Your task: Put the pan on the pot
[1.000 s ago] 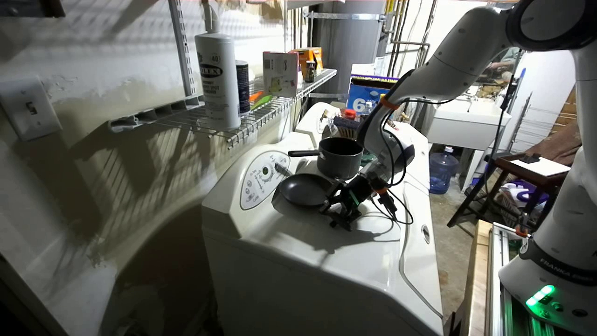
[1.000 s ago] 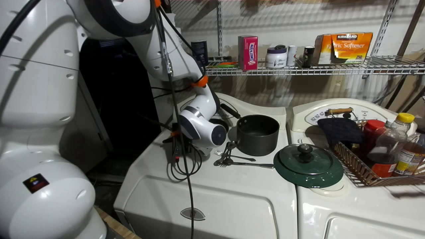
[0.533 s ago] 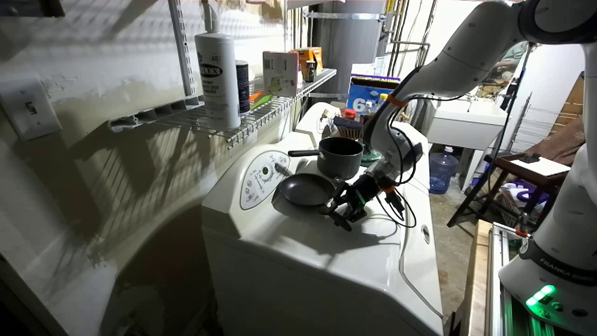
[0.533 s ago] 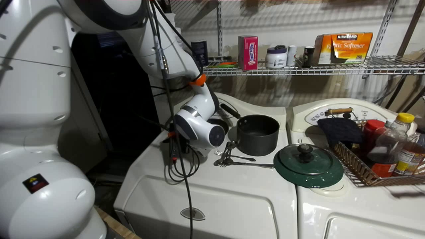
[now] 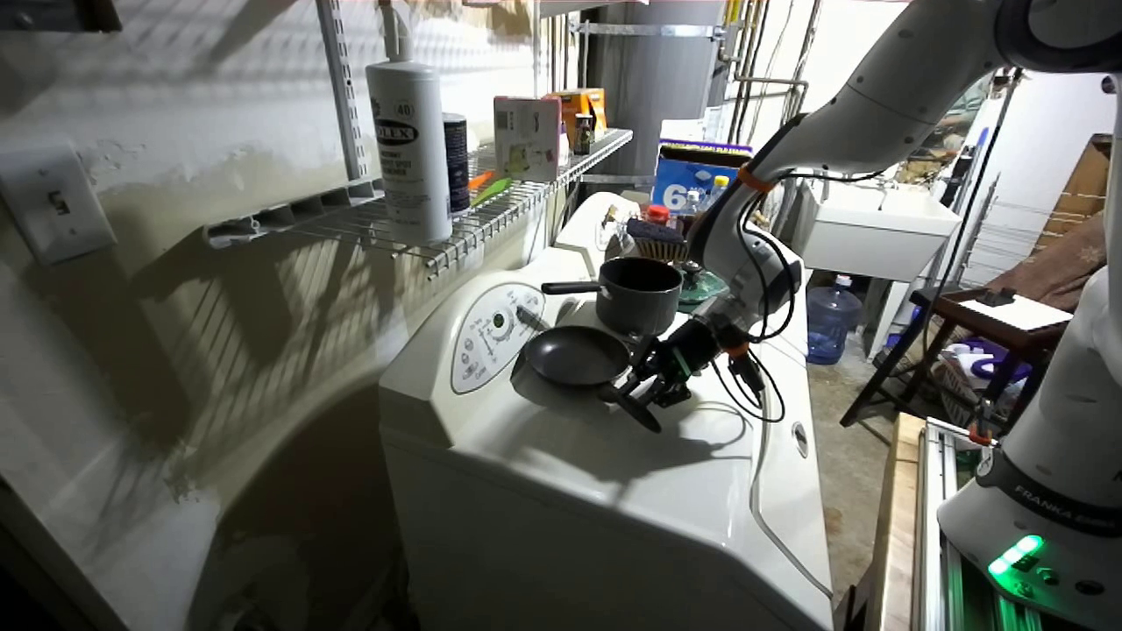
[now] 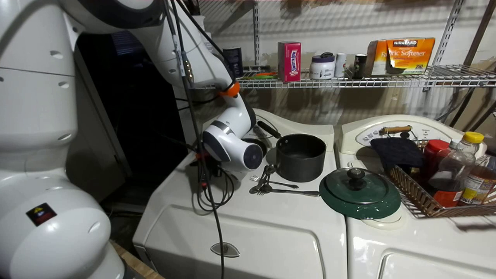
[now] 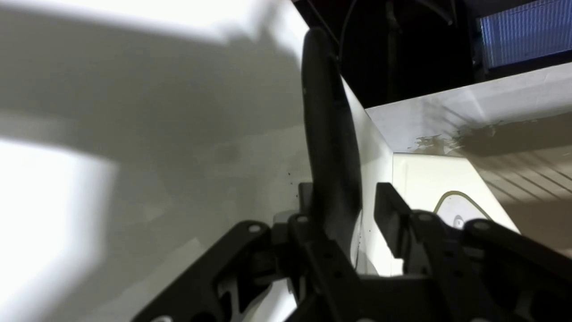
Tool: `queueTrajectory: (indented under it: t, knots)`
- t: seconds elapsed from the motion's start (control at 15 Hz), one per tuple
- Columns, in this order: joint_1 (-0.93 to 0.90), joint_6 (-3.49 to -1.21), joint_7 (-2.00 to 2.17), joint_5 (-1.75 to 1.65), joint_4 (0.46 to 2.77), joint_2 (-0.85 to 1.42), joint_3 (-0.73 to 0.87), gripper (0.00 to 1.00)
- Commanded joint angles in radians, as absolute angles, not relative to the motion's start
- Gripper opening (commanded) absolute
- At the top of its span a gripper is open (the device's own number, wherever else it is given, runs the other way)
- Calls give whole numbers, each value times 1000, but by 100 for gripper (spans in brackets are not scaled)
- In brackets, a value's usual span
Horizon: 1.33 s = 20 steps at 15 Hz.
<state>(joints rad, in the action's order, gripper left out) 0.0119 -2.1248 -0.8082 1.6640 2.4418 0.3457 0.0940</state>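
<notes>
The black pan (image 5: pixel 574 355) rests on the white washer top in front of the control panel. In an exterior view it is mostly hidden behind my arm, with a bit of its dark rim (image 6: pixel 257 145) showing. The dark pot (image 5: pixel 635 302) stands upright just beyond the pan, open at the top; it also shows in an exterior view (image 6: pixel 300 164). My gripper (image 7: pixel 346 201) is open around the pan's dark handle (image 7: pixel 331 129). The handle lies close to the left finger, with a gap to the right finger. In an exterior view my gripper (image 5: pixel 644 381) is beside the pan's near side.
Several forks and spoons (image 6: pixel 267 182) lie in front of the pot. A green plate with a glass lid (image 6: pixel 360 193) sits right of it, then a wicker basket (image 6: pixel 416 195) with bottles. A wire shelf (image 6: pixel 329 83) runs above. A cable (image 6: pixel 217 228) hangs from my arm.
My arm has drawn back a little toward the base, and the gripper has shifted slightly so that the handle shows more between its fingers. The pan and pot have not moved.
</notes>
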Motion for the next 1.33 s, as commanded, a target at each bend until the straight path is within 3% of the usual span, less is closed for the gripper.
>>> queueTrajectory:
  t: [0.0,0.73,0.87,0.93,1.13,1.27]
  knots:
    - [12,-2142,-842,1678,2457,339,96,42]
    - [24,-2127,-983,1813,2464,366,98,43]
    - [23,-2123,-1003,1822,2460,377,97,36]
    - [23,-2115,-1009,1829,2458,383,96,24]
    - [19,-2110,-1031,1841,2458,386,97,1]
    - [18,-2109,-1037,1838,2458,384,98,5]
